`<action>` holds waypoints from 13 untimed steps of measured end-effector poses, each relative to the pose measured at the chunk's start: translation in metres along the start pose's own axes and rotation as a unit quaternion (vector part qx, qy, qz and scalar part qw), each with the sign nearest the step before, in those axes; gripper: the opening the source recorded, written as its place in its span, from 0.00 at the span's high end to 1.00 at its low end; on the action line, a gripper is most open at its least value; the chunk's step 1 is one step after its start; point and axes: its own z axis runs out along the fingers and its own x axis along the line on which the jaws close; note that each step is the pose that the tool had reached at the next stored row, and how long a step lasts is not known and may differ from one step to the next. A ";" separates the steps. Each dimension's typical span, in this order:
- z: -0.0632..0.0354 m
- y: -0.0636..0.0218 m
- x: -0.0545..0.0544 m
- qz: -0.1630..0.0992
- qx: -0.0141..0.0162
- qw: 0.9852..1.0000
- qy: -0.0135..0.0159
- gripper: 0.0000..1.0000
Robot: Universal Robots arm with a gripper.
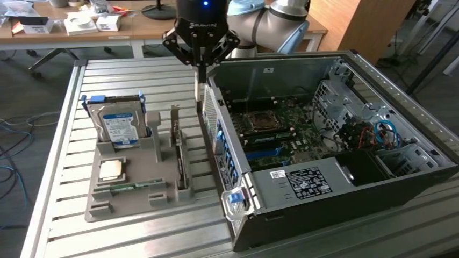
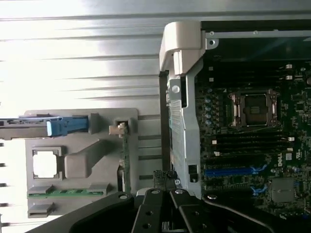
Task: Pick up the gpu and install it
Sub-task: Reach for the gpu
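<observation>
**Item: gpu** point(image 1: 179, 156). A thin dark card standing on its long edge in a slot of the grey holder point(image 1: 133, 199), in the lower half of the frame towards the exterior view's left. Its silvery bracket stands upright at the far end. In the wrist view it shows edge-on point(image 2: 124, 160), in the holder point(image 2: 82, 160).

**Handling (judged).** Probably light and stiff, but fragile, since bare circuitry dislikes pinching or twisting. The exposed upper edge of the board looks the best place to hold, gripped across its thin faces, or else the metal bracket end. The smooth faces may slip, so it should come straight up out of the slot without being levered sideways.

**Claw** point(image 1: 199, 67). Hangs at upper centre of the exterior view, well above the counter point(image 1: 64, 107). Its fingers are pressed together, with nothing visible between them point(image 2: 164, 182).

**Neighbours in holder.**
- Hard drive point(image 1: 118, 124)
- Processor chip point(image 1: 111, 170)
- Green memory stick point(image 1: 135, 186)

**Computer case** point(image 1: 323, 215). Lies open just beside the holder, on the exterior view's right, with the motherboard point(image 2: 243, 145) exposed.

**Writing.**
- The logo point(image 2: 289, 156) on the motherboard appears to read "DELL".
- White lettering on the claw body reads "ROBOTIQ".
- The hard drive's blue-and-white label is too small to read.
- The white sticker point(image 1: 308, 183) inside the case is too small to read.
</observation>
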 end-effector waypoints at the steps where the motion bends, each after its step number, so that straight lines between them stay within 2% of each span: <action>1: 0.0000 -0.0002 0.004 0.000 0.000 1.000 0.000 0.89; 11: -0.0003 -0.0021 0.039 0.000 0.000 1.000 0.001 0.89; 13: -0.0004 -0.0023 0.041 0.000 0.000 1.000 0.001 0.89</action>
